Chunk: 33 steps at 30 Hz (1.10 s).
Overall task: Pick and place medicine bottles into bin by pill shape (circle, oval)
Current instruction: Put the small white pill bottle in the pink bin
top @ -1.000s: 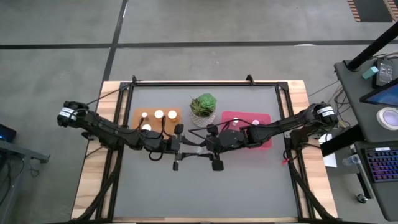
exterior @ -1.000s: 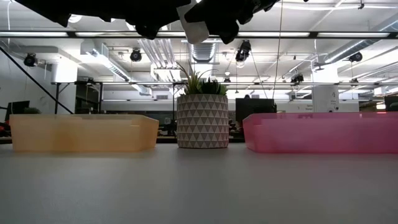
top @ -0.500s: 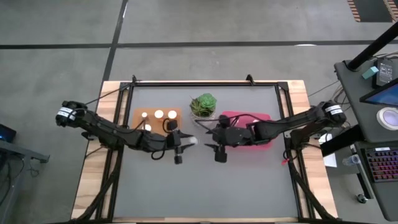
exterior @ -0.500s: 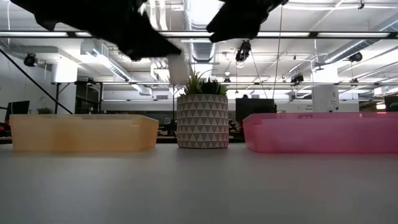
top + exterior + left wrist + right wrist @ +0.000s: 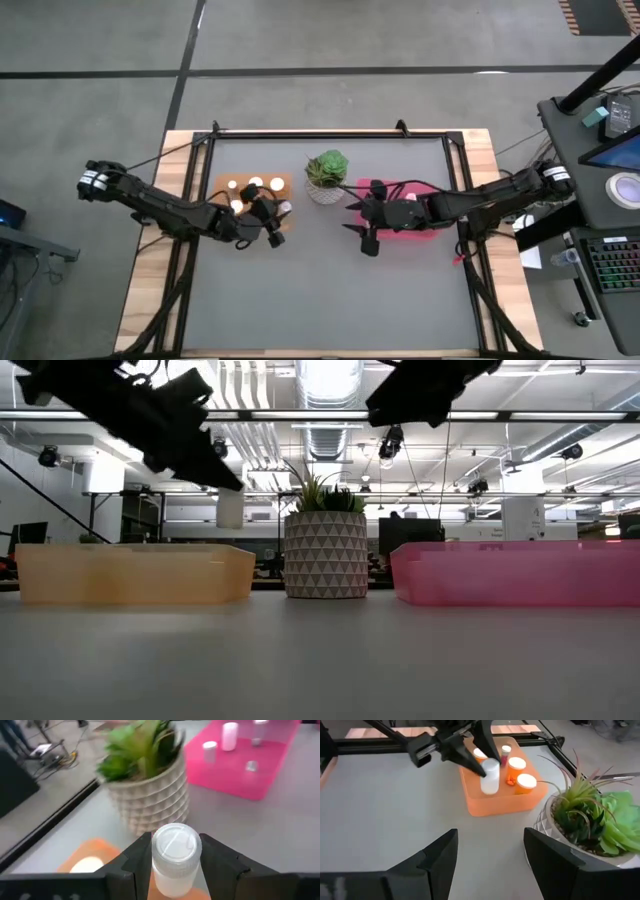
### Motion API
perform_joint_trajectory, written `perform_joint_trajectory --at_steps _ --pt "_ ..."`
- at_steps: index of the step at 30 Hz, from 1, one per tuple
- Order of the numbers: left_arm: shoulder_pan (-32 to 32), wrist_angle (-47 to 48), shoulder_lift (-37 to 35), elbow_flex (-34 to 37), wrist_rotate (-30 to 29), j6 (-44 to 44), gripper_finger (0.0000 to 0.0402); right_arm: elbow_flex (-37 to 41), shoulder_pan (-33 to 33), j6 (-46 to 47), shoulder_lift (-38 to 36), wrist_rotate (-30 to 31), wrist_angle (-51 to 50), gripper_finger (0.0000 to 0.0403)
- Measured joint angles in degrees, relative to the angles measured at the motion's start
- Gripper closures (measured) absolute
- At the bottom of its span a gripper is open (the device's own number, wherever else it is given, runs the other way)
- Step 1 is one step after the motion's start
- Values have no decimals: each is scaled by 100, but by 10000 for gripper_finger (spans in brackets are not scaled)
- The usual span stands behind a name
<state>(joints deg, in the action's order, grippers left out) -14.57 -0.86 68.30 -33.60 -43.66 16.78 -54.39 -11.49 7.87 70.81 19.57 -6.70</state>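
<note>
White plastic, smooth and stiff, is what is clamped between the fingers (image 5: pixel 137 857) of the left gripper (image 5: pixel 176 865): a slim capped medicine bottle (image 5: pixel 175 857), held upright by its body just under the cap; it is judged light, rigid and somewhat slippery, best taken across the body as it is now, not by the cap; directly below the fingers lies the near corner of the orange tray (image 5: pixel 225 185), where wider white-capped bottles (image 5: pixel 518 772) already stand; just beyond the fingers stands the potted plant (image 5: pixel 326 172), close enough to be brushed; past the plant the pink tray (image 5: pixel 420 188) holds a few small bottles; over that tray's near edge the right gripper (image 5: pixel 490 852) hangs with its fingers spread and nothing between them; beneath everything a flat grey table (image 5: pixel 320 290) with pale wooden edges is seen, offering a level, unmarked surface; beyond it, an open workshop with ceiling ducts and strip lights is made out.
</note>
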Motion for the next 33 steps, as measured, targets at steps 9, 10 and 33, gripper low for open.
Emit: perform_joint_trajectory --at_steps 9,10,33 --pt "46 41 -780 1130 -663 1182 276 367 0 -152 -421 0 293 184" --pt "61 26 -846 1245 -750 1365 276 404 0 -178 -459 3 310 184" --pt "655 -633 145 1372 -885 2060 276 656 0 -489 -593 2 616 184"
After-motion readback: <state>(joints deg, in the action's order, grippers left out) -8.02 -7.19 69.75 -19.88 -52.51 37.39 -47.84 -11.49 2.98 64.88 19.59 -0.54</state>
